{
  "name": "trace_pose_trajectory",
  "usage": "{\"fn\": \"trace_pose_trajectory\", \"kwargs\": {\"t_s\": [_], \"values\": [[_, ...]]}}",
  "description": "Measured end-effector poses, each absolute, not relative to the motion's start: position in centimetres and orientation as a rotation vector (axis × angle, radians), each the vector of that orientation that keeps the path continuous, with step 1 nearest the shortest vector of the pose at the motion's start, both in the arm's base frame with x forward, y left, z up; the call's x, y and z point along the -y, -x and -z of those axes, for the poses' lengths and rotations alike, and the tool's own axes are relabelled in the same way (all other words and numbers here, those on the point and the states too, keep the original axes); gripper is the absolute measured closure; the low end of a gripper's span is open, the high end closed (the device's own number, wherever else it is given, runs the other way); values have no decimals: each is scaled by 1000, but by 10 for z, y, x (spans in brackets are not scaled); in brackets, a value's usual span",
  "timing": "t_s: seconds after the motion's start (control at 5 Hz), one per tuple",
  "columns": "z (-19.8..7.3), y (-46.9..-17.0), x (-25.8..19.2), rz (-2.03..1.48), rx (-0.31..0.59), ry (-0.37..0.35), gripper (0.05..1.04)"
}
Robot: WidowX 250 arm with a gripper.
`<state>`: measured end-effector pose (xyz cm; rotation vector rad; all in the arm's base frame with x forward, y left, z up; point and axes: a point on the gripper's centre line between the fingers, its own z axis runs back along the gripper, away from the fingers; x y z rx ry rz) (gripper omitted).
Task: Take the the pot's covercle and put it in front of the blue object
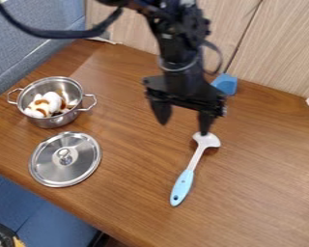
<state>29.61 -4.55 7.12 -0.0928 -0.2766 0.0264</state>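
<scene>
Bright, diffuse light casts soft shadows and glints off the steel lid (64, 158).

I can read no text, label, brand, number or sign on anything I see here.

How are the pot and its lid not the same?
The pot is deep, but the lid is nearly flat. The pot has two side handles; the lid has one knob on top. The pot holds white and brown things; the lid holds none. Both are round, shiny metal.
</scene>
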Motion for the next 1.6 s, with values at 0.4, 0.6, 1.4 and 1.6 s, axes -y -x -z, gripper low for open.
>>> {"fn": "trace_pose_trajectory", "kwargs": {"t_s": [0.4,0.6,1.4,1.6], "values": [[-80,-290,10,-110,322,78,83],[-68,-272,-23,-174,289,-2,83],[-7,-216,-87,-417,135,-133,83],[-6,-222,-92,-429,140,-148,139]]}}
